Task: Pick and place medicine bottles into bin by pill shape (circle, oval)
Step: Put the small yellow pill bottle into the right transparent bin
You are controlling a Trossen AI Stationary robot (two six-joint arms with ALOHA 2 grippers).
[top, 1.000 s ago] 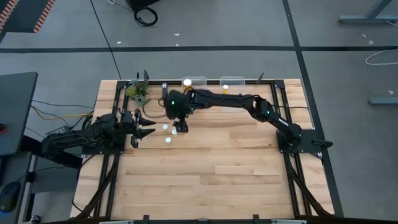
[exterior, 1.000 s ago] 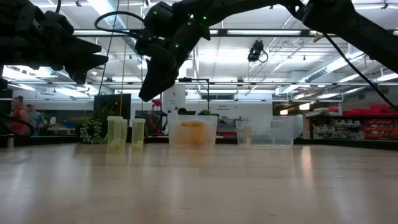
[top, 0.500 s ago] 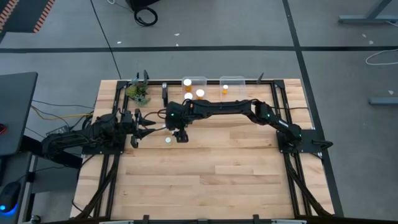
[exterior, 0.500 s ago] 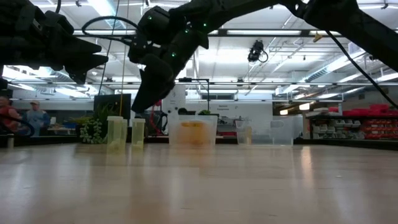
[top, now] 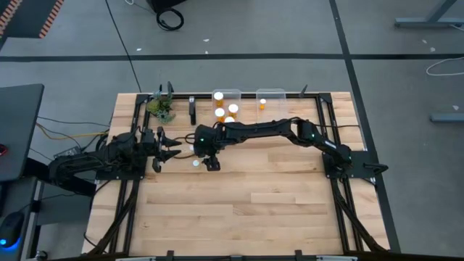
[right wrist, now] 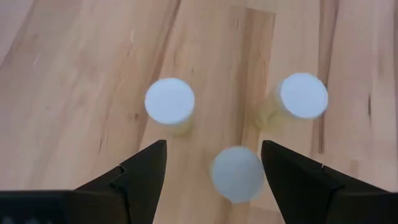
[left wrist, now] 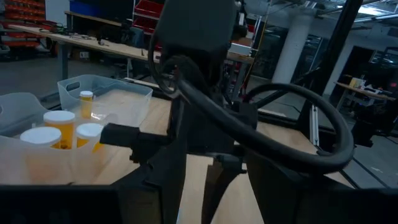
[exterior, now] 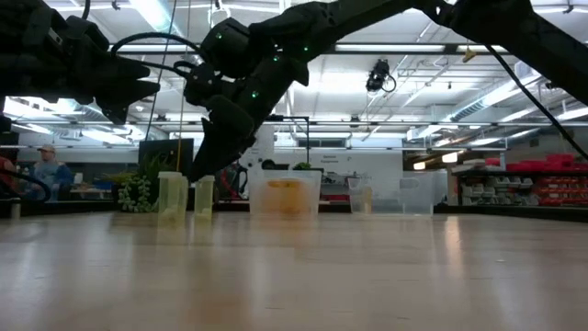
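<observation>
Three medicine bottles with white caps stand upright on the wood table at its far left, below my right gripper [right wrist: 213,147]: one [right wrist: 170,99], one [right wrist: 303,95] and one [right wrist: 236,174]. The gripper is open and points steeply down. Its two fingers stand on either side of the nearest cap without touching it. In the high view only one cap [top: 196,163] shows clearly beside the gripper [top: 208,161]. In the low view two bottles [exterior: 172,196] [exterior: 204,195] stand under it. My left gripper [top: 171,145] waits open at the left edge.
Two clear bins stand at the far edge. The left bin [top: 233,93] holds several bottles [top: 220,112]; the right bin [top: 277,93] holds one [top: 262,106]. A small green plant [top: 161,107] sits at the far left corner. The near half of the table is bare wood.
My right gripper has come down and a little toward the table's near edge, over the three standing bottles, and has stayed open. The bottles have not moved.
</observation>
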